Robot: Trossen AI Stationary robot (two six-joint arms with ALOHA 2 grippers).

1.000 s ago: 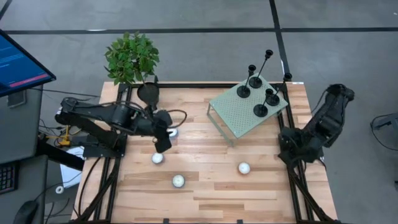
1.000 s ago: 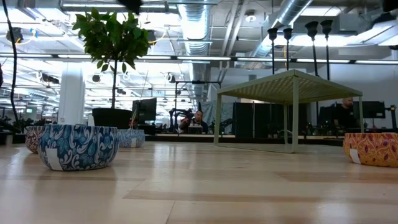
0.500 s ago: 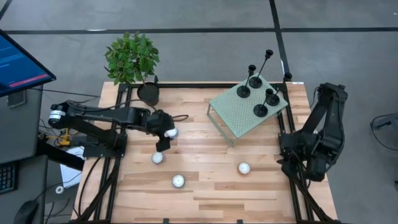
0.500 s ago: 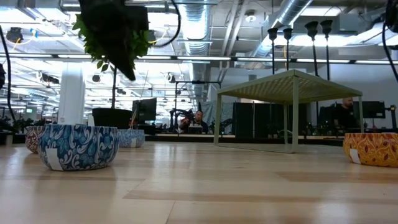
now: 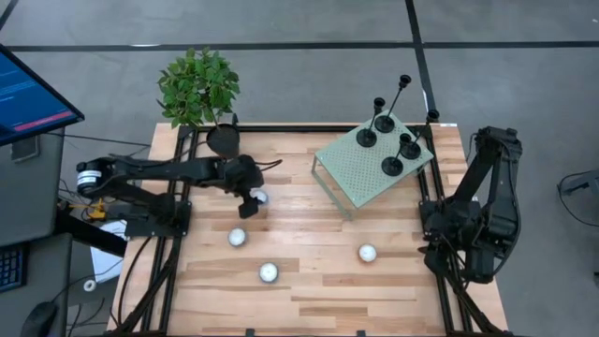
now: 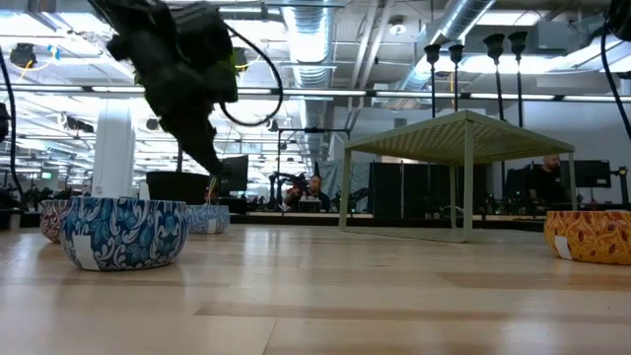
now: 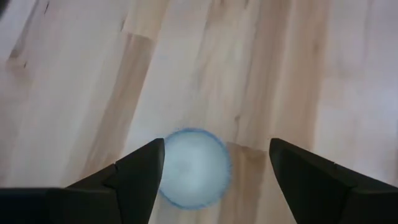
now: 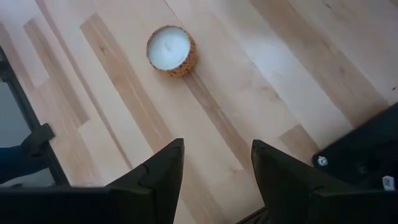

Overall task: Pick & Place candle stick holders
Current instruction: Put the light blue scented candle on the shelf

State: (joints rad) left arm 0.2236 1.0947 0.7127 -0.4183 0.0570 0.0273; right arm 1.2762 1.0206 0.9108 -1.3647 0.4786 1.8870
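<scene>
Four matte-black holders [image 5: 386,140] stand upright in a cluster on the pale green stand [image 5: 351,173] at the tabletop's far right, stems of differing heights, the back one tallest.

candles [image 5: 269,272] amid open tabletop [image 5: 309,281]

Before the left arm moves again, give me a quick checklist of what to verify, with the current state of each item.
1. Left gripper jaws open: ok.
2. Left gripper empty: ok, nothing between the jaws; a blue-rimmed candle lies on the table below.
3. Candle stick holders upright on the green stand: ok, four standing.
4. Right gripper clear of the work: ok, parked at the table's right edge, jaws apart and empty.
5. Holders on the tabletop left to place: cannot tell, none visible.
</scene>
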